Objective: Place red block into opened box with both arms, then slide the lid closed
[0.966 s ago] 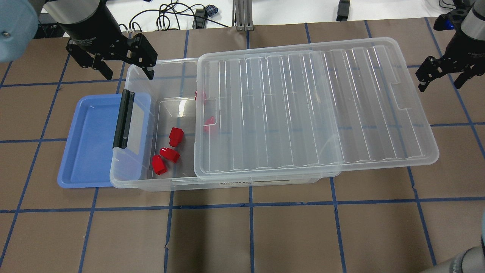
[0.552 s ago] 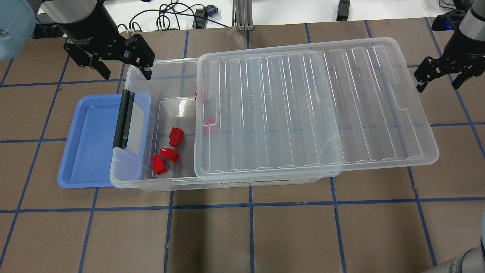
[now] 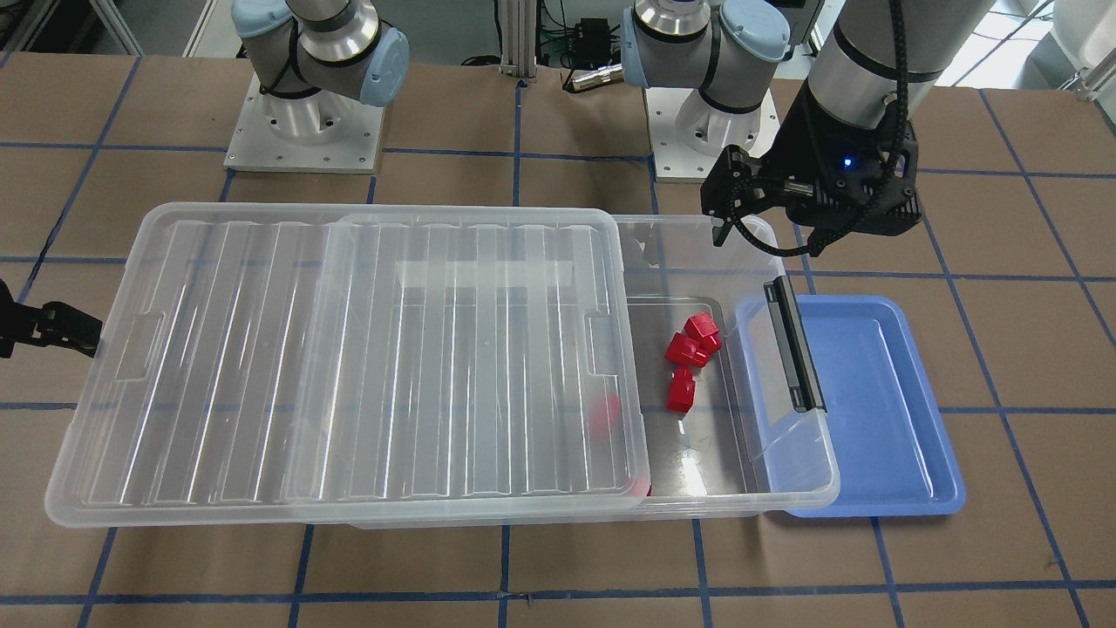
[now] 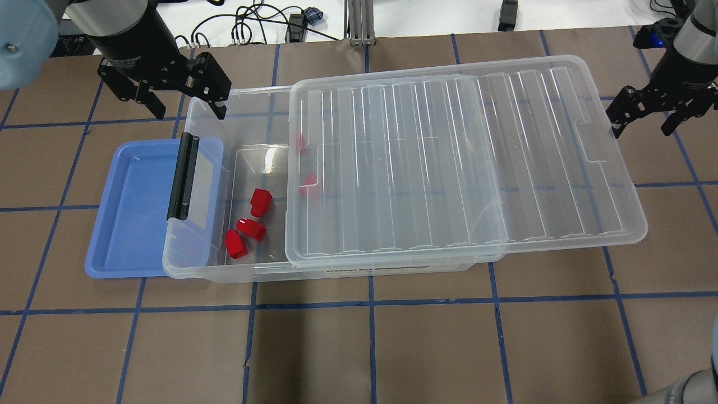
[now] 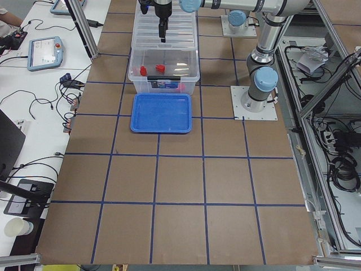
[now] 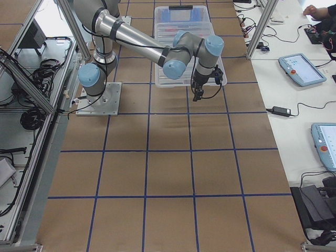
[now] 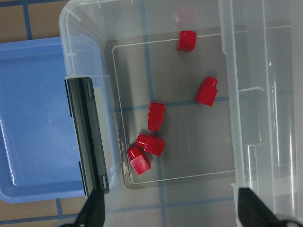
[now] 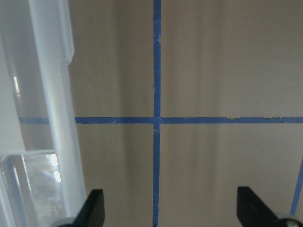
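Observation:
Several red blocks lie on the floor of the clear box; two show dimly under the lid. The ribbed lid rests on the box, shifted toward the view's right in the overhead view, which leaves the latch end uncovered. My left gripper hangs open and empty above the box's far corner near the black latch bar. My right gripper is open and empty beside the lid's overhanging short end; I cannot tell whether it touches.
A shallow blue tray lies partly under the box's latch end. Brown table paper with blue tape lines surrounds the box. Both arm bases stand on the robot's side. Cables and tablets lie off the table's far side.
My right gripper has moved in toward the lid's short end. The lid has shifted slightly toward the latch end and now covers one more block. The left gripper has barely moved.

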